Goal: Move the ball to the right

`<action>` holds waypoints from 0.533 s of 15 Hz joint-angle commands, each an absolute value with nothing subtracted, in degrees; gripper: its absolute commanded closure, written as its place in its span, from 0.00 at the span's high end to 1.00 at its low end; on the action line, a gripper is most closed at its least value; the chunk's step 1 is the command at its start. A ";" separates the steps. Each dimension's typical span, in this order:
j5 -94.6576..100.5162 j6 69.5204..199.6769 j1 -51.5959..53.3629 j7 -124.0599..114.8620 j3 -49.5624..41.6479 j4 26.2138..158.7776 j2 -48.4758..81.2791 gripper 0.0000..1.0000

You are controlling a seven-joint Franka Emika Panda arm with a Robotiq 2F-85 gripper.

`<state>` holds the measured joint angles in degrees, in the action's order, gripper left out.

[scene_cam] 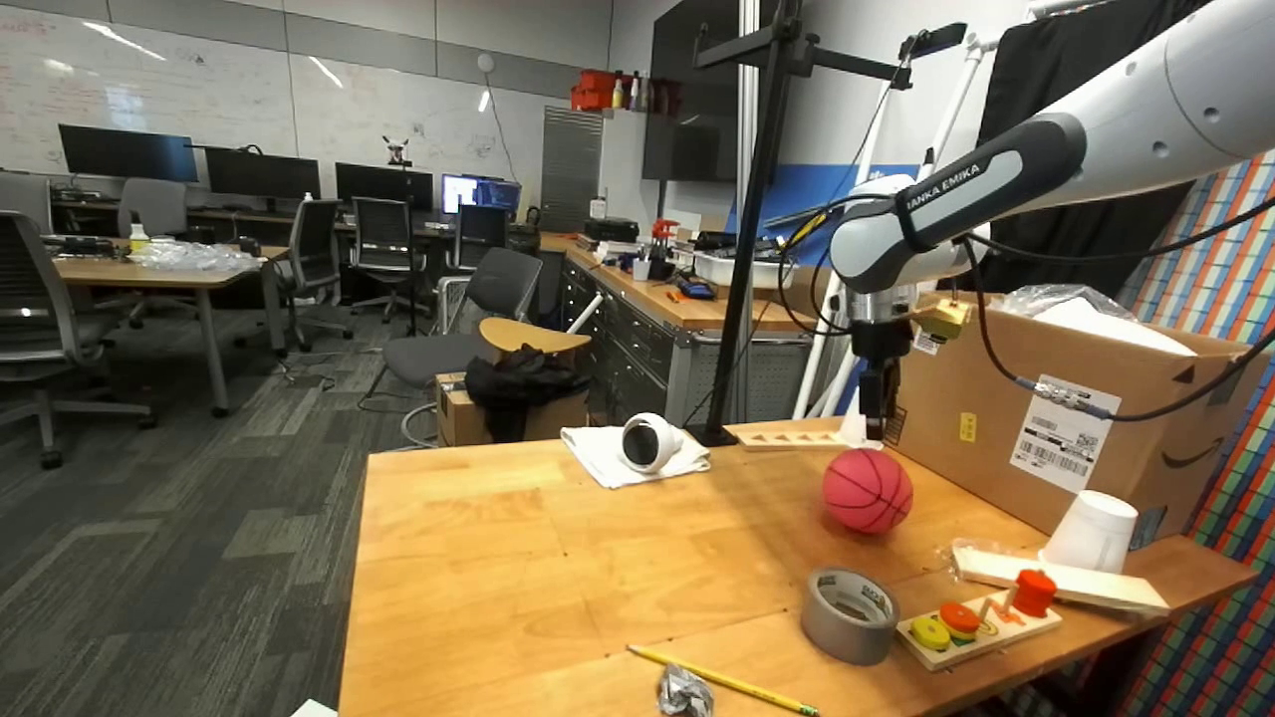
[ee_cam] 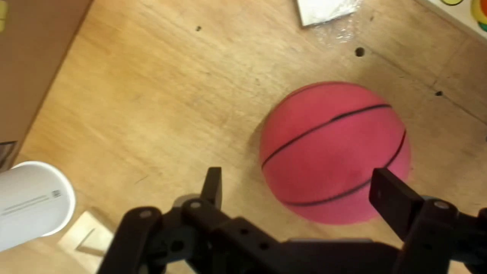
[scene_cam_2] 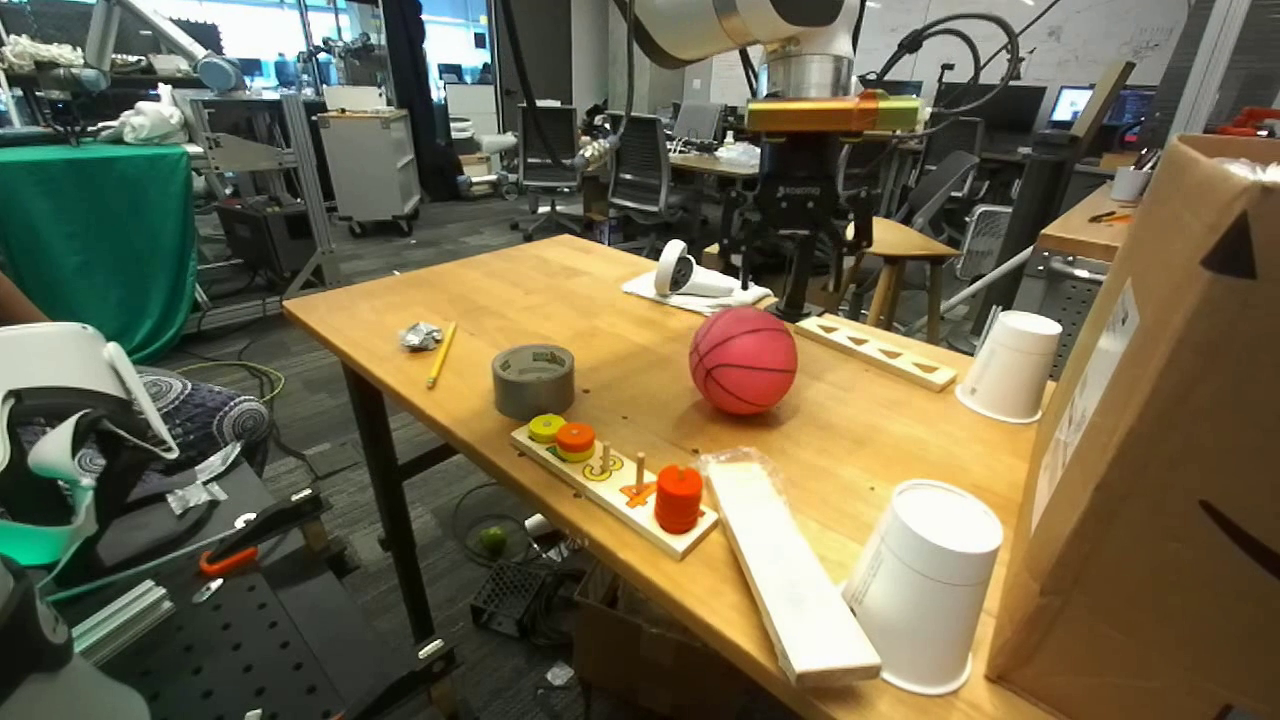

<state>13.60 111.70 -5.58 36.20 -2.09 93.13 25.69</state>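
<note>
The ball (scene_cam: 868, 491) is pinkish-red with dark seam lines and rests on the wooden table. It also shows in an exterior view (scene_cam_2: 743, 360) and in the wrist view (ee_cam: 335, 148). My gripper (scene_cam: 875, 434) points down above the table, close to the ball's upper side. In an exterior view my gripper (scene_cam_2: 792, 285) hangs just behind and above the ball. In the wrist view my gripper (ee_cam: 298, 170) is open with its fingers wide apart. The right finger overlaps the ball's edge in that view; the left finger is over bare wood. Nothing is held.
A grey tape roll (scene_cam: 850, 615) and a wooden peg toy (scene_cam_2: 620, 487) stand near the ball. A wrapped board (scene_cam_2: 790, 570), a white cup (scene_cam_2: 930, 585), another cup (scene_cam_2: 1010, 365) and a cardboard box (scene_cam: 1056, 398) line one side. A white headset controller (scene_cam: 649, 443) lies on a cloth.
</note>
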 commanded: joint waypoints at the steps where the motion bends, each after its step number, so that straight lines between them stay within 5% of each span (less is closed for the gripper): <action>1: 21.40 115.76 -3.31 30.71 -2.96 93.27 22.70 1.00; 8: 19.33 101.83 -1.10 25.80 -0.18 95.23 17.28 1.00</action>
